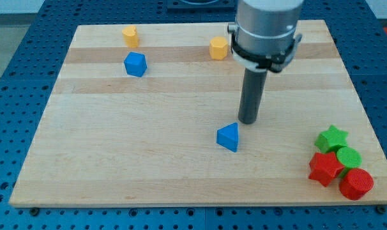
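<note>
Leftmost, a yellow block [129, 36] and blue cube [135, 64] lie by a yellow hexagonal block [219, 48]. My tip [248, 121], holding nothing, stands just beside the blue triangular block [228, 137]. Rightward cluster: green star [332, 138], red star [325, 168], green cylinder [349, 156], red cylinder [356, 184].

Surface: pale wooden board [181, 160] | Surround: blue perforated table [8, 38], on all sides | Light: even, seemingly overhead

No text, label, brand, number or sign could be read anywhere: not on the blocks, the board or the arm.
</note>
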{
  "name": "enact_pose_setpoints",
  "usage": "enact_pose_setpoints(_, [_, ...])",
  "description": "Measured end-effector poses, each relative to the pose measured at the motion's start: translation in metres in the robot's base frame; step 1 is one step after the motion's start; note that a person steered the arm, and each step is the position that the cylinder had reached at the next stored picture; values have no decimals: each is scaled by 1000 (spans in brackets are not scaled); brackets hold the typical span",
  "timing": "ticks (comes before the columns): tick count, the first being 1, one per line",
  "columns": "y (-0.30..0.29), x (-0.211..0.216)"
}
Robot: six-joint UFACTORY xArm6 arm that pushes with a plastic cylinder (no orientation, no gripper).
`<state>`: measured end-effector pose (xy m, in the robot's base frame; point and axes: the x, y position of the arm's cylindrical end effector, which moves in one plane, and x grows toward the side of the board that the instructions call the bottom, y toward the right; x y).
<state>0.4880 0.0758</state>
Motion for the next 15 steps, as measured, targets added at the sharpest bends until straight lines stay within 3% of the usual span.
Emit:
enact_pose_setpoints(2, [-45,48])
enact_pose_setpoints(4, [-61,1])
enact_pose_setpoints(6, [-64,74])
enact_pose_setpoints(7, [-55,89])
enact_pose_setpoints(8, [-50,34])
enact_pose_setpoints(9, [-117,-39])
enact_pose_setpoints(10, [-245,-45])
enact_pose_setpoints(11, [-328,-124])
enact_pose_setpoints(12, [-286,-194])
enact_pose_setpoints(13, [-224,-185])
enact_pose_setpoints(15, [-214,-136])
